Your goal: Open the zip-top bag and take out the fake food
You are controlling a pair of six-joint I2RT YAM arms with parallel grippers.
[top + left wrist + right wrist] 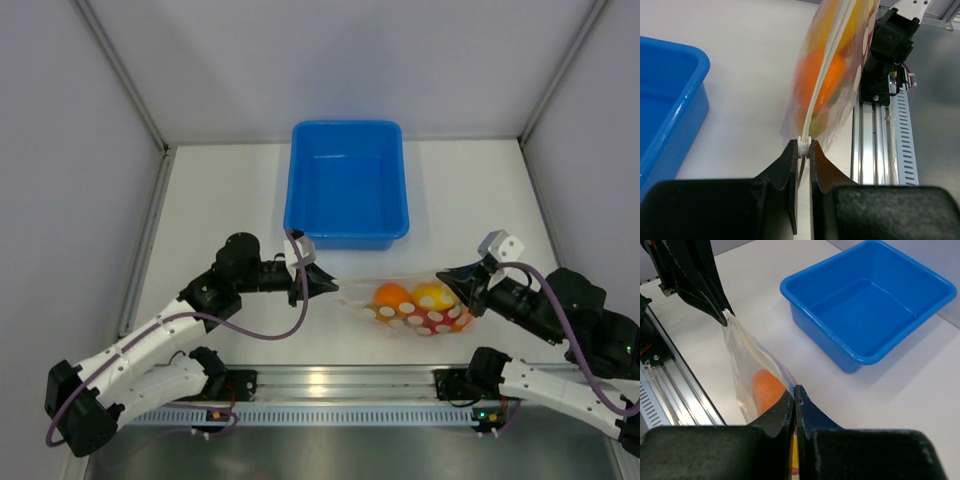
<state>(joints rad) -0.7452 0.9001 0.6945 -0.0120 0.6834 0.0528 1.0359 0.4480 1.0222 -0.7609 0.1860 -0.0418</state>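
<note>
Zip-top bag [415, 318] w/ fake food [392, 296] inside hangs taut betw. my grippers, just near of the blue tub [345, 238]: left gripper [330, 286] clamped on its white zip tab [804, 146], right gripper [794, 390] pinching the right end; I'm mid-opening, next prob. needs the tab drawn along the zip, right holding firm.

Top external view high above and behind the arm bases, looking down on the whole table [230, 200], both wrist views low and very close, facing each other along the zip-top bag [405, 303], all three sharing that bag and the blue tub [347, 180].
</note>
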